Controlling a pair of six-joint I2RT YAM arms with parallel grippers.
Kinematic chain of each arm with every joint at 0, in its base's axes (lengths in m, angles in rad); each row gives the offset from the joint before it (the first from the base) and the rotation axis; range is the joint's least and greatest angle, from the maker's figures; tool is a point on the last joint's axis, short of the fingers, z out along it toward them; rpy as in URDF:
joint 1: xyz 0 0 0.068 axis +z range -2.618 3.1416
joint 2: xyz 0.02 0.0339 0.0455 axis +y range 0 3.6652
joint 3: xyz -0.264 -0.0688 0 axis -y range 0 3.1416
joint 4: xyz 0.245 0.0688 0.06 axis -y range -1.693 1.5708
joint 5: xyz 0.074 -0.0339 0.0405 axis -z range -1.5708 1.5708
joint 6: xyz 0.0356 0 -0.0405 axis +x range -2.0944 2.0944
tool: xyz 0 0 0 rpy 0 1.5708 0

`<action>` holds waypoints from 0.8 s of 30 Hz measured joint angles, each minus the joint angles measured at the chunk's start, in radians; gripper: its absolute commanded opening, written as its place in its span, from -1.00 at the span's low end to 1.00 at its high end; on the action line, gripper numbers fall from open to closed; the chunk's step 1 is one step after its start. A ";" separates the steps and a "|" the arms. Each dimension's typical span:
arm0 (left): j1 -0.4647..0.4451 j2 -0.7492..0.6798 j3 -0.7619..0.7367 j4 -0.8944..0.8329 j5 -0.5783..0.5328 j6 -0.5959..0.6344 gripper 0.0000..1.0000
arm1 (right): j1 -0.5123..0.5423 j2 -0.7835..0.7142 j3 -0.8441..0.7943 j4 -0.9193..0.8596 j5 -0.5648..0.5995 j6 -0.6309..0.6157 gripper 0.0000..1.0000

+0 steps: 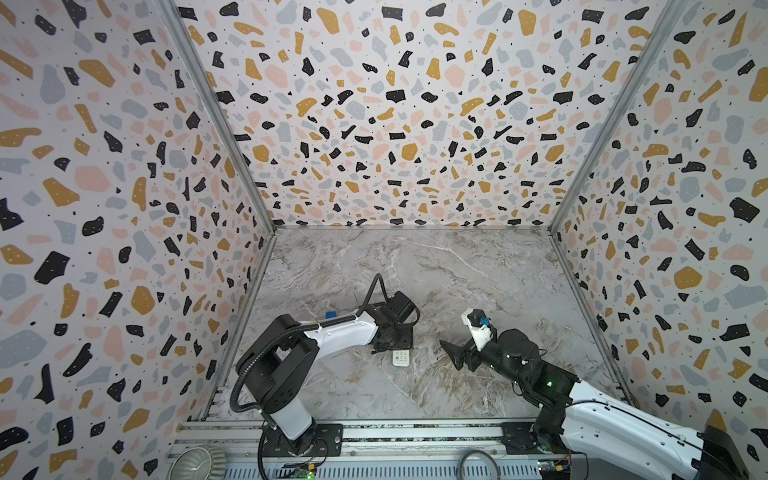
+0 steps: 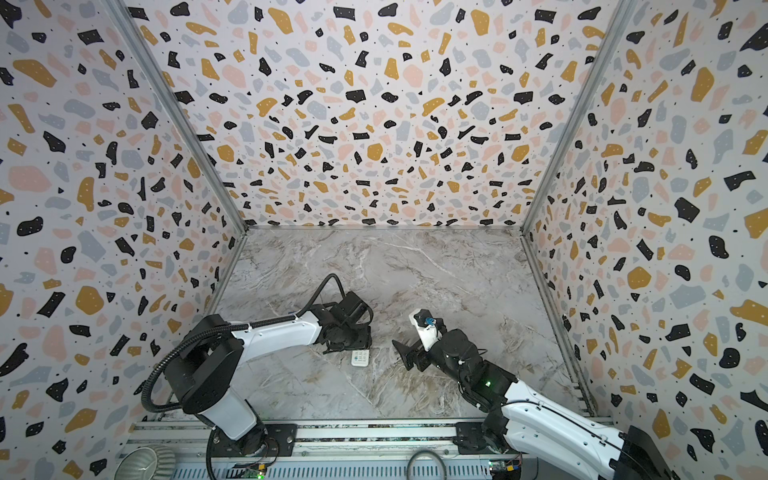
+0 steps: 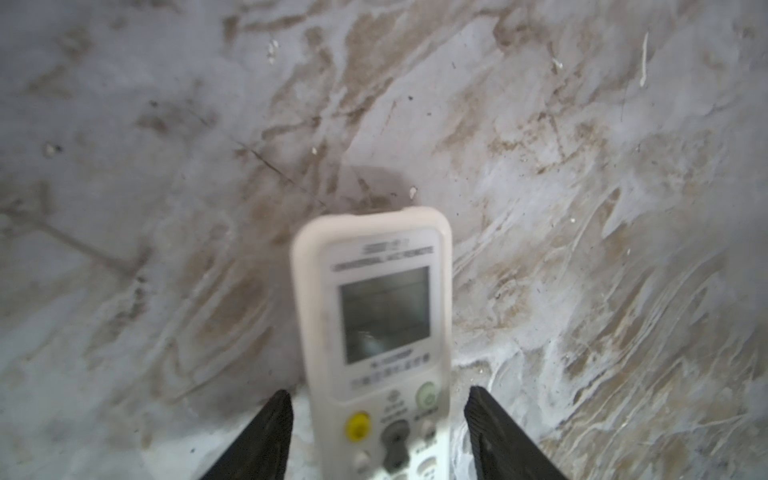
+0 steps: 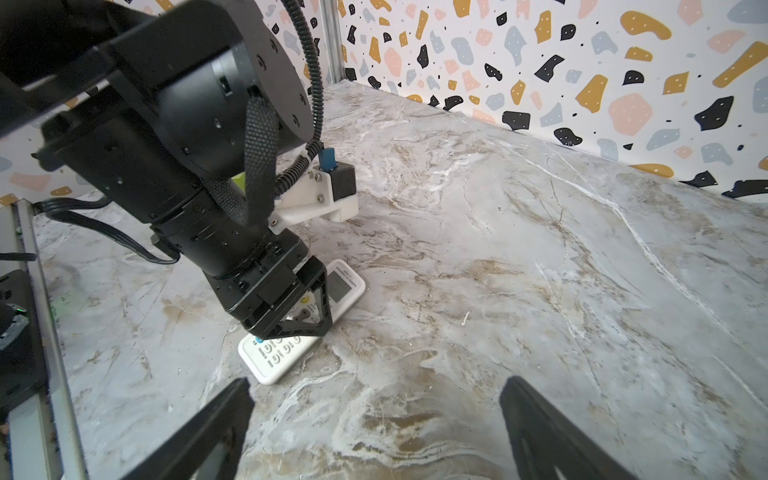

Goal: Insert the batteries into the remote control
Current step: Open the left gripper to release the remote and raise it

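Note:
The white remote control (image 1: 402, 358) (image 2: 360, 358) lies on the marble table with its buttons and grey screen (image 3: 384, 313) facing up. My left gripper (image 1: 392, 345) (image 2: 347, 343) (image 3: 379, 391) points down over its middle. The jaws are open and straddle the remote, with a gap on each side. In the right wrist view the remote control (image 4: 266, 359) sticks out from under the left gripper (image 4: 299, 318). My right gripper (image 1: 456, 354) (image 2: 406, 354) (image 4: 378, 381) is to the remote's right, low over bare table, open and empty. The batteries are out of view.
Terrazzo-patterned walls (image 1: 124, 208) enclose the table on three sides. An aluminium rail (image 1: 374, 432) with both arm bases runs along the front edge. A ribbed metal bowl (image 1: 195, 461) sits outside the front left corner.

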 measured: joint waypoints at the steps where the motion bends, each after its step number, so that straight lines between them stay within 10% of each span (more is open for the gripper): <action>1: 0.003 -0.002 -0.002 0.005 0.000 0.000 0.85 | 0.000 0.000 0.000 -0.003 0.001 0.000 0.92; 14: 0.061 -0.380 -0.116 0.042 -0.085 0.071 0.99 | -0.025 -0.020 0.032 -0.126 0.117 -0.002 0.98; 24: 0.083 -0.789 -0.290 0.093 -0.560 0.152 0.99 | -0.299 -0.079 0.028 -0.139 0.225 -0.008 0.98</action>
